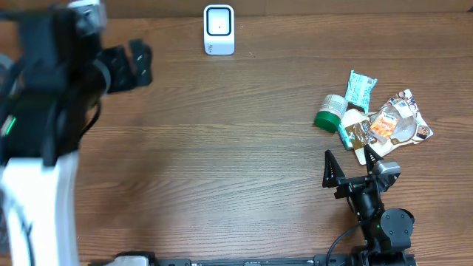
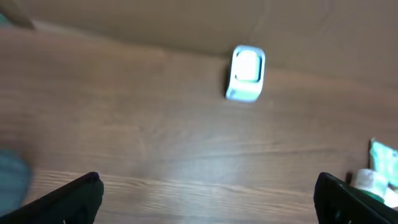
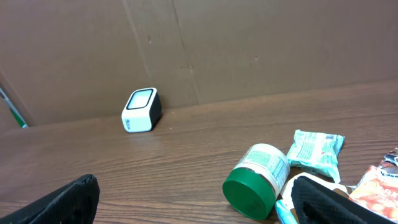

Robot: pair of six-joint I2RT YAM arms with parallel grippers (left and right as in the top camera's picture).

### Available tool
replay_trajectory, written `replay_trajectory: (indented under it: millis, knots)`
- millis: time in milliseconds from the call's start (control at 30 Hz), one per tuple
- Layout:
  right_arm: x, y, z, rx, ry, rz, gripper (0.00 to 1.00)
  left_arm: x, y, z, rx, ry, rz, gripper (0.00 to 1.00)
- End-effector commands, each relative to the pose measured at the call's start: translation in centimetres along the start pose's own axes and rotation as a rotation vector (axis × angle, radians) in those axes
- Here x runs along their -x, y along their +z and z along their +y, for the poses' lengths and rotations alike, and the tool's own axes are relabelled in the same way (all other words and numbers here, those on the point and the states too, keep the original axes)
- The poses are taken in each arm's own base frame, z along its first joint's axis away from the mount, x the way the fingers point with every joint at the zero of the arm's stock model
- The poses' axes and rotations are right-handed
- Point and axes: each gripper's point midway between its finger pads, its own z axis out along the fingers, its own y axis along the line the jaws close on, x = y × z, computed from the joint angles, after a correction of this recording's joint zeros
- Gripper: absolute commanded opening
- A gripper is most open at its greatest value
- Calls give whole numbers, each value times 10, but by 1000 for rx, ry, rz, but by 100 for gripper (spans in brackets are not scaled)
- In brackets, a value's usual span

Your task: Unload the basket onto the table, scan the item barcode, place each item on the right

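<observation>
A white barcode scanner (image 1: 219, 29) with a dark-rimmed face stands at the table's far edge, also seen in the left wrist view (image 2: 247, 71) and the right wrist view (image 3: 142, 110). The items lie in a pile at the right: a green-lidded jar (image 1: 329, 112) on its side, a teal packet (image 1: 361, 89), a brown and white carton (image 1: 357, 131) and an orange snack bag (image 1: 399, 122). My right gripper (image 1: 347, 155) stands open just in front of the pile, holding nothing, with the jar (image 3: 258, 177) ahead of it. My left gripper (image 1: 133, 63) hangs open and empty at the far left.
A brown cardboard wall (image 3: 249, 43) backs the table behind the scanner. In the left wrist view the teal packet (image 2: 385, 158) and the jar (image 2: 370, 180) show at the right edge. Bare wooden tabletop (image 1: 222, 162) spans the middle.
</observation>
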Motion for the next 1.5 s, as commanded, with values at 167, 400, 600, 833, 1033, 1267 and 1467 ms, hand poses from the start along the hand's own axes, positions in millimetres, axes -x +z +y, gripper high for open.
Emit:
replay_trajectory:
  millis: [167, 400, 600, 833, 1033, 1267, 1467]
  knots:
    - [-1, 0, -3, -13, -5, -7, 100, -8, -59, 6, 19, 108, -82, 100]
    - [-1, 0, -3, -12, -5, -7, 100, -2, -63, -5, -63, 116, -260, 99]
    - [-1, 0, -3, -13, -5, -7, 100, -30, -44, -3, -117, 132, -437, 99]
    - [-1, 0, -3, -13, -5, -7, 100, -93, -15, 11, -130, 157, -569, 100]
    - [-1, 0, -3, -13, -5, -7, 100, -148, 8, 26, -121, 153, -614, 99]
    - [-1, 0, -3, -13, -5, -7, 100, -192, 33, 36, -129, 154, -699, 99]
    - [-1, 0, -3, -13, -5, -7, 100, -218, 53, 43, -127, 153, -707, 100]
